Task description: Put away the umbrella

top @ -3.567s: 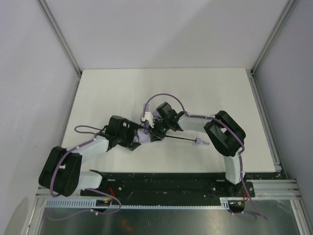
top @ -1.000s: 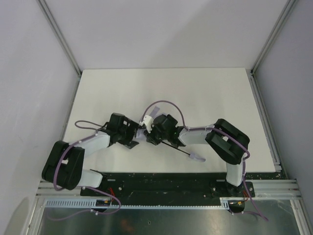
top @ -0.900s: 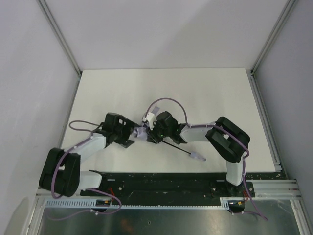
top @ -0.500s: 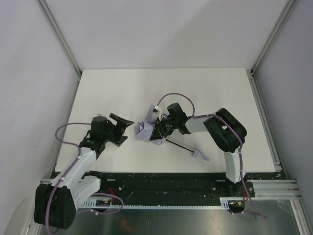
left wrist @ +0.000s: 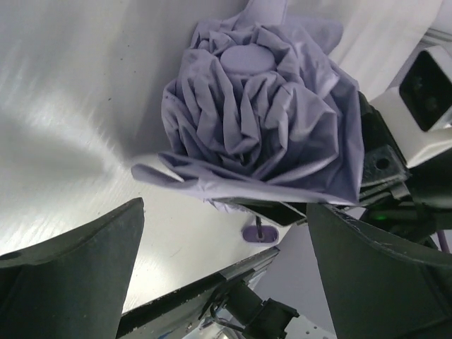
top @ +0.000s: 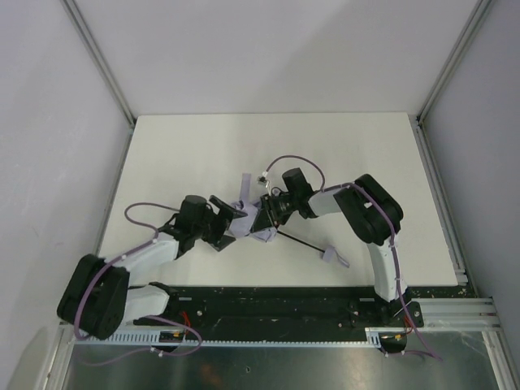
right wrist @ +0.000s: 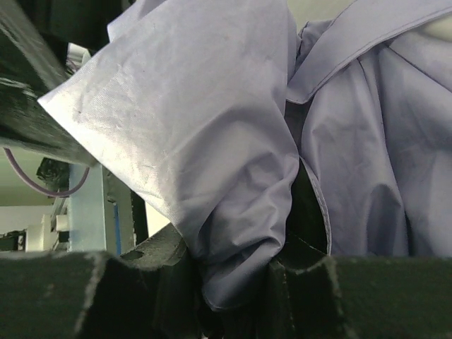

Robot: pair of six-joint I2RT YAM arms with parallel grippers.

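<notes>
Now my right tool (top: 265,216) grasps the umbrella (left wrist: 261,120) fabric; my left tool (left wrist: 224,205) stands released near it.

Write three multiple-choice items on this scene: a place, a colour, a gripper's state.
1. Where is the handle of the umbrella?
A. Held in the air.
B. On the table, right of the canopy, toward the arms' bases.
C. At the table's far edge.
2. What colour is the canopy?
A. Black.
B. Red.
C. Pale lavender.
3. How is the left gripper?
A. Open, facing the canopy.
B. Shut on the fabric.
C. Shut on the handle.
Answers:
1 B, the handle lies near the front edge.
2 C, both wrist views show lavender fabric.
3 A, its fingers stand wide apart, gripping nothing.
</notes>
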